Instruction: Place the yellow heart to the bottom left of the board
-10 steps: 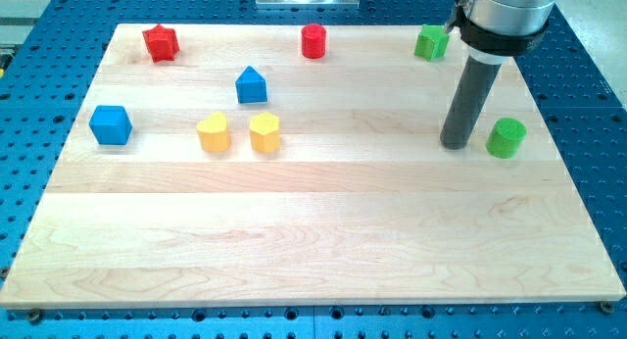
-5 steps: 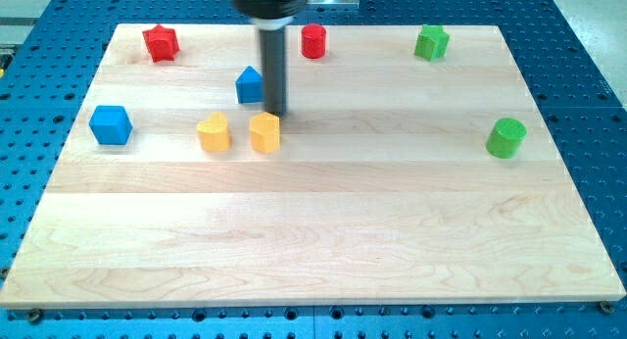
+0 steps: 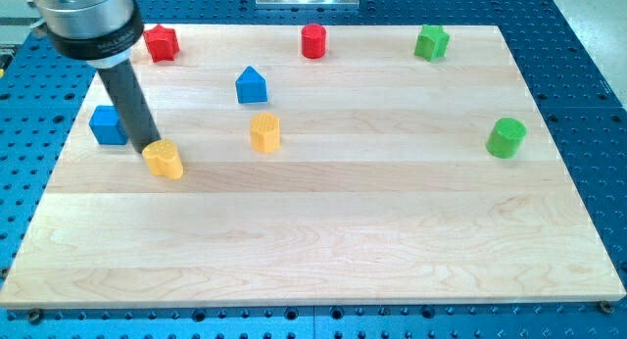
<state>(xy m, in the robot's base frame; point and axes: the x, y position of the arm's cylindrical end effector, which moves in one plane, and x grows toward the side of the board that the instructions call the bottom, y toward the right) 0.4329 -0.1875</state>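
Rod tip at the yellow heart, wooden board.
My tip (image 3: 149,148) touches the yellow heart (image 3: 164,159) on its upper-left side; no claw shows. Blue cube (image 3: 108,125) lies just beyond, leftward; yellow hexagon block (image 3: 265,132) sits rightward.

- No readable text, labels, brands, nos. or signs anywhere in view.
- Wooden board (image 3: 323,251): plain wood grain, no markings.
- Coloured blocks: plain faces, nothing printed.
- Blue perforated table (image 3: 588,94): holes only, no lettering.

Pale smooth wooden board (image 3: 323,231)
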